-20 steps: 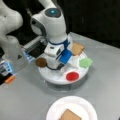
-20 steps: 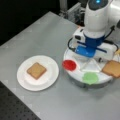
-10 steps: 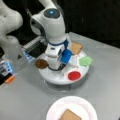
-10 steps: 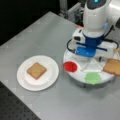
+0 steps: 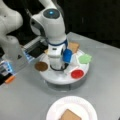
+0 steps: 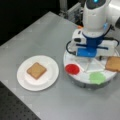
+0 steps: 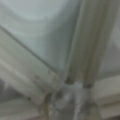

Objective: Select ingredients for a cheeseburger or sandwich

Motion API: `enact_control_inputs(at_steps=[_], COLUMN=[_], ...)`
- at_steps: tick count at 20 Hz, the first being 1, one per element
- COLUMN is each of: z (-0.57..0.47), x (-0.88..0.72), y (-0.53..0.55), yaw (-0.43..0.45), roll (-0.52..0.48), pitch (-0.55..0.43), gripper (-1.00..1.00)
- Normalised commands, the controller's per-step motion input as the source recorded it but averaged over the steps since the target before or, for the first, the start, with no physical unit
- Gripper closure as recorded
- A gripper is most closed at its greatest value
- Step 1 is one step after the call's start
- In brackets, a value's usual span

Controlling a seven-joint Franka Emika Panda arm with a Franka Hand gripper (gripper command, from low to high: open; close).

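The gripper is lowered over the divided tray; jaw state cannot be told. One bread slice is already plated. Slices are judged light, stiff, best taken by opposite edges.

We see the gripper low over the white divided tray, apparently near its centre, with the patty at its left rim.

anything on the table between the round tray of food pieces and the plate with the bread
Nothing visible. In both front views the grey table lies bare between the tray and the plate, which holds one bread slice. The claw is hidden behind the arm's wrist, low over the tray's middle.
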Motion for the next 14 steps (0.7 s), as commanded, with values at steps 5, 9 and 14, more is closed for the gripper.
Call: enact_control_inputs(at_steps=[5, 9, 14], z=[-0.19, -0.20, -0.18], x=[-0.25, -0.22, -0.19], y=[-0.05, -0.02, -0.03], yaw=[0.246, 0.266, 0.305], roll=[0.038, 0.077, 0.077], pitch=[-0.093, -0.079, -0.060], gripper=[-1.00, -1.00, -1.00])
